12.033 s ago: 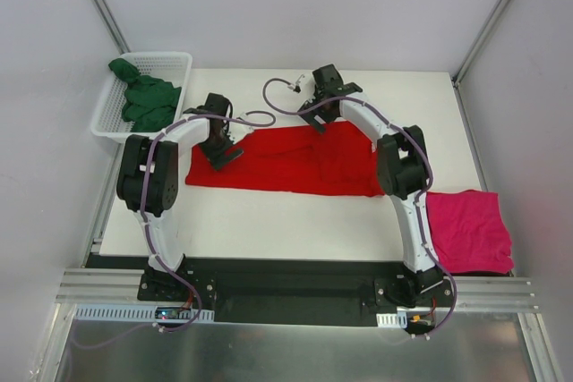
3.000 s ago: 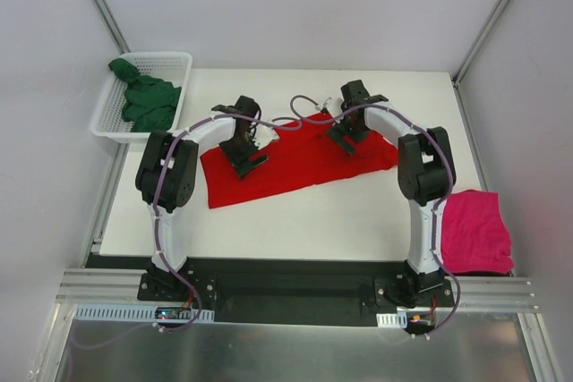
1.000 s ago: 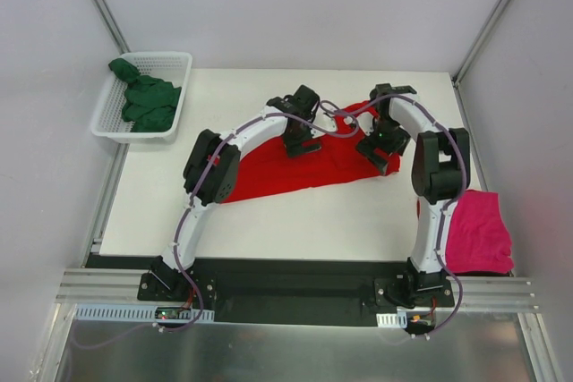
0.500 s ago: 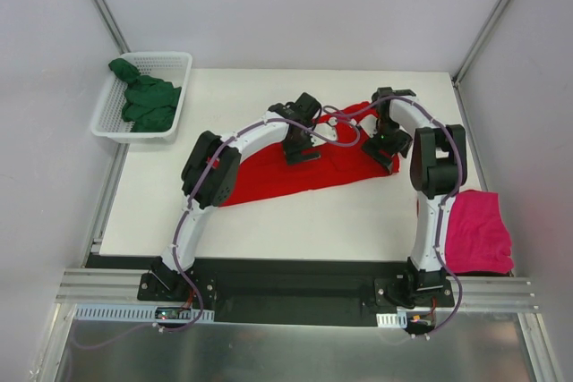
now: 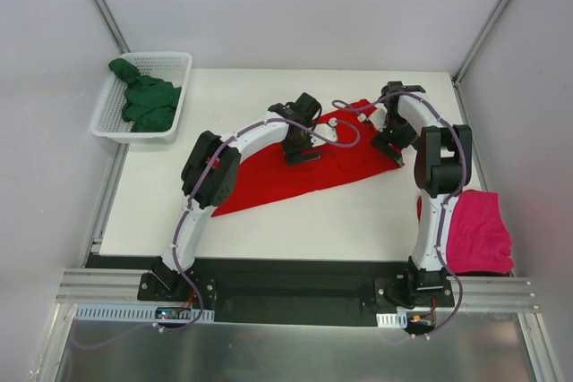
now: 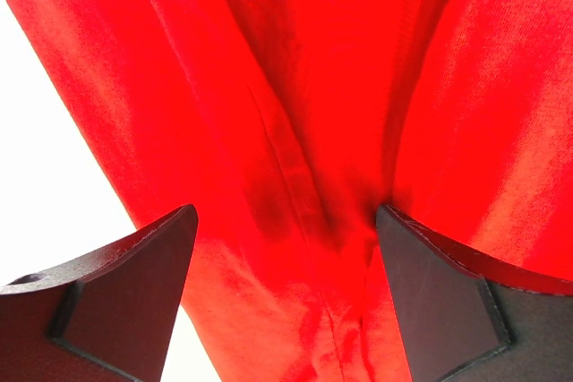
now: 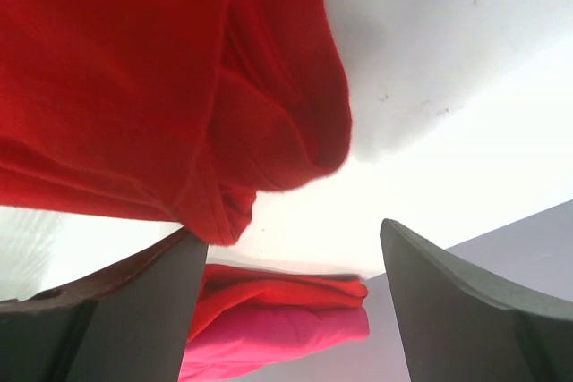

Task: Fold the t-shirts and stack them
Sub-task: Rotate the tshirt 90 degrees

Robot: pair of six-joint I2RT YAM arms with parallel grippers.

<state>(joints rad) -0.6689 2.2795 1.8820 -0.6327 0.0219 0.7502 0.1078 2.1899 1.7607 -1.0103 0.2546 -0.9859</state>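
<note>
Spotter: Twelve seconds back the red t-shirt (image 5: pixel 340 167) lay as a straight band across the table (image 5: pixel 322 221). Now it sits further right and skewed, and your left arm has reached over to its middle.

Operator: Where does everything stand, left to right?

Spotter: The green t-shirt (image 5: pixel 143 103) is bunched in the basket (image 5: pixel 170 57), unfolded. Your left gripper (image 6: pixel 285 212) is spread wide over a crease in the red cloth and grips nothing. Your right gripper (image 7: pixel 288 232) is also parted and empty at the shirt's right end, with a rounded fold of cloth just beside it. The magenta t-shirt (image 5: pixel 474 234) lies folded at the near right edge.

Operator: Which step am I on?

Spotter: I'd say the red one's second fold. It's a band already, but not yet a packet.

Operator: How does it lie?

Spotter: Its long axis runs diagonally, from a partly hidden end at near left to a broad end at far right.

Operator: And next?

Spotter: You'll likely need to square it up, then close on one end and carry it over the other before it goes onto the magenta one. Pinch both layers, or I'd expect the fold to fall open.
</note>
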